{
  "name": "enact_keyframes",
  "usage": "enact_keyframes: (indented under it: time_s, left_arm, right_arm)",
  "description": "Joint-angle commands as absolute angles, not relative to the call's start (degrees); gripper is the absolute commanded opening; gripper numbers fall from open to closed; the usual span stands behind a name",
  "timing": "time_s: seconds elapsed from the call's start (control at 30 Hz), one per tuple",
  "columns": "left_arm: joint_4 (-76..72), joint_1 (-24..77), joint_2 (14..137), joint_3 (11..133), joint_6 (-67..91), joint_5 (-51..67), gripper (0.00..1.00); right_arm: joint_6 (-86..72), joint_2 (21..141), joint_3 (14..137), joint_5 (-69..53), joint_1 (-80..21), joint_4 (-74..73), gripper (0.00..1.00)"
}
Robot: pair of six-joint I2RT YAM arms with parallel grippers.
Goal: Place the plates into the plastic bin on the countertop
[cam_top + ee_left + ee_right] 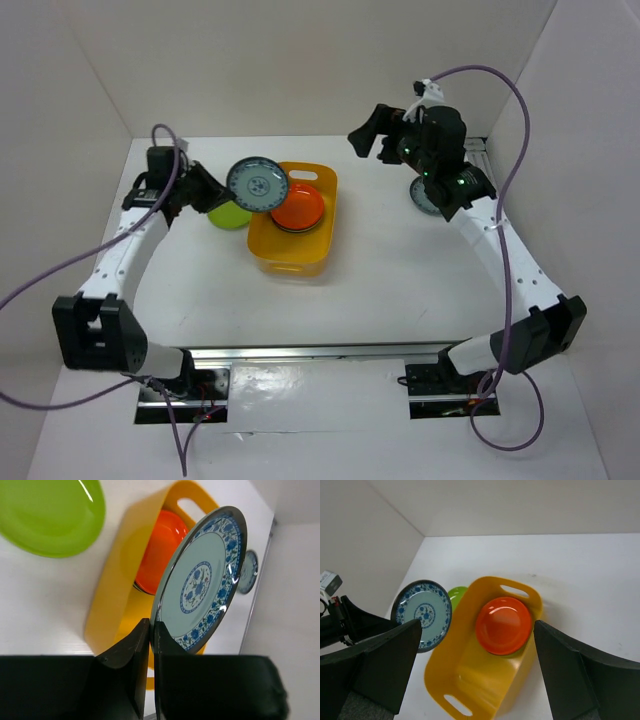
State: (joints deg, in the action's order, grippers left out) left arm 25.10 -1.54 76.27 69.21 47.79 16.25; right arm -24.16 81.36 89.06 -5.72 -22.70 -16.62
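Observation:
My left gripper (215, 186) is shut on the rim of a grey-blue patterned plate (257, 185), held tilted on edge above the left rim of the yellow-orange bin (288, 252). In the left wrist view the plate (202, 582) stands between my fingers (127, 655). An orange plate (298, 207) lies in the bin's far end on darker plates. A lime green plate (229, 213) lies on the white countertop left of the bin. My right gripper (368, 133) is open and empty, high at the back right; its view shows the bin (470, 680) and orange plate (503, 625) below.
Another grey-blue patterned plate (424, 197) lies on the countertop at the right, partly hidden under my right arm; it shows small in the left wrist view (248, 572). White walls close in the back and both sides.

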Motion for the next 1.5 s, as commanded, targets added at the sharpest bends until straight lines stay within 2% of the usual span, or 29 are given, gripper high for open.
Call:
enact_keyframes:
  time_s: [0.0,0.17,0.47,0.5,0.53,0.57,0.63,0.67,0.77,0.8,0.83,0.97,1.1,1.27,1.47]
  left_arm:
    - [17.84,3.94,83.39,74.68,46.58,18.73,0.0]
    - [17.84,7.65,94.11,81.03,43.87,16.35,0.0]
    - [22.41,10.55,108.45,92.46,40.25,12.39,0.0]
    - [22.41,10.55,109.5,92.98,40.25,12.39,0.03]
    - [22.41,11.16,109.51,92.99,40.25,12.39,0.11]
    - [22.41,11.16,110.29,93.51,39.73,12.39,0.29]
    - [22.41,12.3,110.3,93.52,39.73,13.61,0.39]
    - [22.41,12.3,110.82,93.52,39.2,14.23,0.49]
    - [21.01,13.79,110.21,93.52,38.68,16.42,0.7]
    - [21.01,14.67,109.61,94.12,38.15,16.44,0.91]
    - [21.01,15.2,108.99,95.0,38.14,17.04,1.0]
    - [23.81,17.22,106.36,98.43,36.83,18.54,1.0]
    - [27.14,17.23,101.52,100.1,34.64,17.94,1.0]
    - [32.68,16.62,94.76,98.18,31.03,12.32,1.0]
    - [31.12,3.62,84.65,83.17,35.85,11.34,1.0]
  right_arm:
    - [-23.29,75.33,85.18,-4.83,-18.2,-17.4,1.0]
    - [-23.91,69.88,77.53,-3.17,-14.77,-18.01,1.0]
    - [-22.68,66.09,74.71,-0.97,-13.45,-20.74,1.0]
    - [-22.68,66.09,74.71,-0.97,-13.45,-20.74,1.0]
    - [-22.68,66.09,75.23,-0.97,-13.45,-20.74,1.0]
    - [-22.15,66.09,75.23,-0.36,-12.93,-21.26,1.0]
    - [-22.15,66.09,75.23,0.17,-12.92,-21.79,1.0]
    - [-22.15,66.09,75.23,1.39,-12.92,-22.41,1.0]
    - [-25.99,66.62,73.76,6.48,-9.77,-23.55,1.0]
    - [-27.67,66.62,71.13,7.2,-8.62,-24.86,1.0]
    - [-29.08,67.58,69.54,6.68,-7.22,-24.87,1.0]
    - [-36.47,71.62,58.29,-2.35,3.58,-18.3,1.0]
    - [-38.41,75.57,50.55,-5.36,12.9,-8.46,1.0]
    - [-39.02,81.2,48.43,-5.01,16.25,0.43,0.98]
    - [-39.55,88.23,45.44,-5.89,16.26,14.75,0.98]
